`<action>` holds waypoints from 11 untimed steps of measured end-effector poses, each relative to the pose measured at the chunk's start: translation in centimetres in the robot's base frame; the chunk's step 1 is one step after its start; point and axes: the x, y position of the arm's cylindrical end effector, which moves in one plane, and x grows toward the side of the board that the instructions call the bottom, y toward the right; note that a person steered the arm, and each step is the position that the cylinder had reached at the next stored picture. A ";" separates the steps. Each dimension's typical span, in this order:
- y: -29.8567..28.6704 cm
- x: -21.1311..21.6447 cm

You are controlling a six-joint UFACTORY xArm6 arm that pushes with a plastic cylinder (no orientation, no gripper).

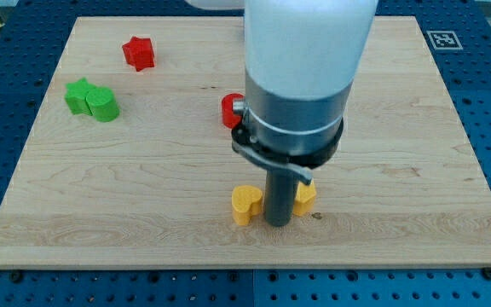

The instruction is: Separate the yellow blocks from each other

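Two yellow blocks lie near the board's bottom middle. The left yellow block (pixel 245 205) looks heart-shaped. The right yellow block (pixel 305 197) is partly hidden behind my rod, so its shape is unclear. My tip (pixel 278 223) stands between the two, touching or nearly touching both. The arm's large white and grey body (pixel 301 77) hangs over the middle of the view.
A red star block (pixel 139 53) lies at the top left. A green star block (pixel 79 95) and a green cylinder (pixel 103 106) touch each other at the left. A red block (pixel 231 111) is partly hidden behind the arm. A wooden board (pixel 399 170) sits on a blue table.
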 end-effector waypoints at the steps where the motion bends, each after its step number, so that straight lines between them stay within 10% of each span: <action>1: 0.6 -2.3; 11: 15.3 -2.8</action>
